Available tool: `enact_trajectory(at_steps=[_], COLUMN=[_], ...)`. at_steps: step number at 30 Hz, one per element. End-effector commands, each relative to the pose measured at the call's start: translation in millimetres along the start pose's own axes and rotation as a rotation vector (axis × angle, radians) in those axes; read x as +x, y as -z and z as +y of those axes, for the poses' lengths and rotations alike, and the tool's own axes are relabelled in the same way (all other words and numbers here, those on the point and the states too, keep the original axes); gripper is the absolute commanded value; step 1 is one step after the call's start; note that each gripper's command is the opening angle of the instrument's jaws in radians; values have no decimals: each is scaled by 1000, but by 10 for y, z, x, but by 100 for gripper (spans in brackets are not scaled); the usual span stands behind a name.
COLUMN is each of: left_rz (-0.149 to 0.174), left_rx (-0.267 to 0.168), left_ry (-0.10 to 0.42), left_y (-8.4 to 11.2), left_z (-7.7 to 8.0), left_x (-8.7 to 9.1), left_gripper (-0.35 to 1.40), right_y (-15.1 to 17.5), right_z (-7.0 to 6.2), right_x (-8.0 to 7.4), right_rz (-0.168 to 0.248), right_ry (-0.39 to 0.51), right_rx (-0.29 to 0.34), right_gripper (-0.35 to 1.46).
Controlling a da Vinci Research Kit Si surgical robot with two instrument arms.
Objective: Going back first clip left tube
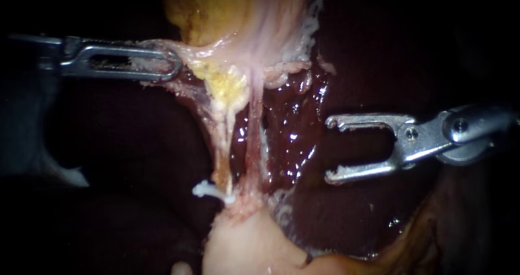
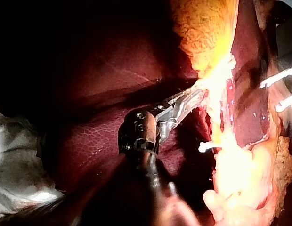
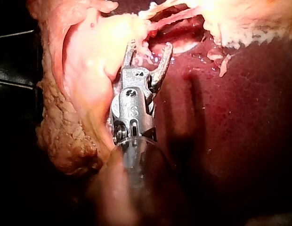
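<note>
L instrument (image 1: 172,64) in from left. Jaws clamped on a pale tissue flap (image 1: 187,53) at edge of gallbladder (image 1: 216,10), flap drawn taut toward left.

R instrument (image 1: 331,149) in from right. Jaws wide apart, nothing between them, only bare wet liver (image 1: 303,118) behind. Tips point toward the tubes but stand well apart from them.

Two tubes stretched side by side btwn gallbladder above and pale tissue mass (image 1: 244,242) below:
- left tube (image 1: 222,139): yellowish, fatty coating, thicker up top.
- right tube (image 1: 253,139): pinkish, thin, just beside the left one.

Clip (image 1: 208,190): white, at low end of left tube, just above pale mass. One end sticks out to the left. Cannot tell whether it closes fully round the tube.

Left wrist view: L instrument (image 2: 190,98) gripping the bright tissue edge. Clip (image 2: 207,147) seen as a short white bar near the bright mass, beside and beyond the jaws. R instrument (image 2: 280,94) shows as two pale prongs, apart, past the tubes.

Right wrist view: R instrument (image 3: 150,49) jaws spread. Liver (image 3: 231,122) beside it, yellowish lumpy tissue on the other side. Tubes ahead of tips, not touched. Clip not made out here.
</note>
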Motion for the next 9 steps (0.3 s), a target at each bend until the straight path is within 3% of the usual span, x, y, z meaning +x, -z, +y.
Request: enact_trajectory(at_steps=[1,9], left_rz=[0,-2], left_rx=[1,-2], left_ry=[-1,-7], left_y=[-1,2], left_z=[-1,-1], left_x=[0,2], left_gripper=[-35,-35], right_y=[0,-2], right_z=[0,-1], right_x=[0,1], right_rz=[0,0], right_ry=[0,0], right_rx=[0,-1], right_gripper=[50,50])
